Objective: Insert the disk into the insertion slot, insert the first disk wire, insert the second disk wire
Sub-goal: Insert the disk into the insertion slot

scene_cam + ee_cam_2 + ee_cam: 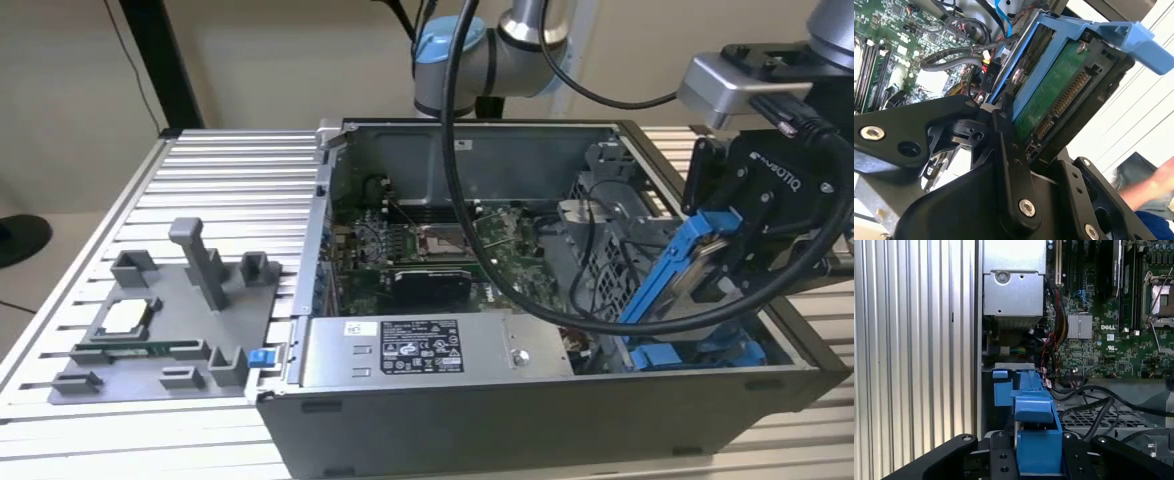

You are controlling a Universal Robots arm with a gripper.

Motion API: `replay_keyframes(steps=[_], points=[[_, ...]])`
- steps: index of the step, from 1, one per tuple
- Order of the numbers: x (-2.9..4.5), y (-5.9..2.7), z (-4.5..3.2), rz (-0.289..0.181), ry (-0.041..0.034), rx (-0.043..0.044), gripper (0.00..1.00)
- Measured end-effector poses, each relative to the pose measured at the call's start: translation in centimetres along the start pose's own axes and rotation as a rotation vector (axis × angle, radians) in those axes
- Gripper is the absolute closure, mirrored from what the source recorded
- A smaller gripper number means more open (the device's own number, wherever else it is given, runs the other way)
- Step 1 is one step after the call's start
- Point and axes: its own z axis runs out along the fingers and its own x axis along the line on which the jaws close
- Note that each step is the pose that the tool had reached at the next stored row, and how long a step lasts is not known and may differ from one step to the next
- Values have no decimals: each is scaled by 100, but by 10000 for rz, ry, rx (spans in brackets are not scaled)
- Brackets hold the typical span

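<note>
While the gripper (731,262) pinches the disk (671,275), steeply tilted, it hangs over the drive cage (607,270) at the computer case's (534,420) end toward the exterior view's right.

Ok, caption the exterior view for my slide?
The gripper holds the blue-framed disk tilted over the open computer case, not yet inserted.

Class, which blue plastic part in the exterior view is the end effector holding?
The tilted blue-framed disk; the blue tray lies low in the case, the small clip beside it.

The disk (678,262) wears smooth blue plastic (faintly glossy); the table (227,160) is ribbed bare metal.
</note>
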Motion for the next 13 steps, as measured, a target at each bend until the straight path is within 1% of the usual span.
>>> replay_keyframes(steps=[7,13], points=[[0,0,4,0,-1,0,100],[1,-2,52,0,0,4,100]])
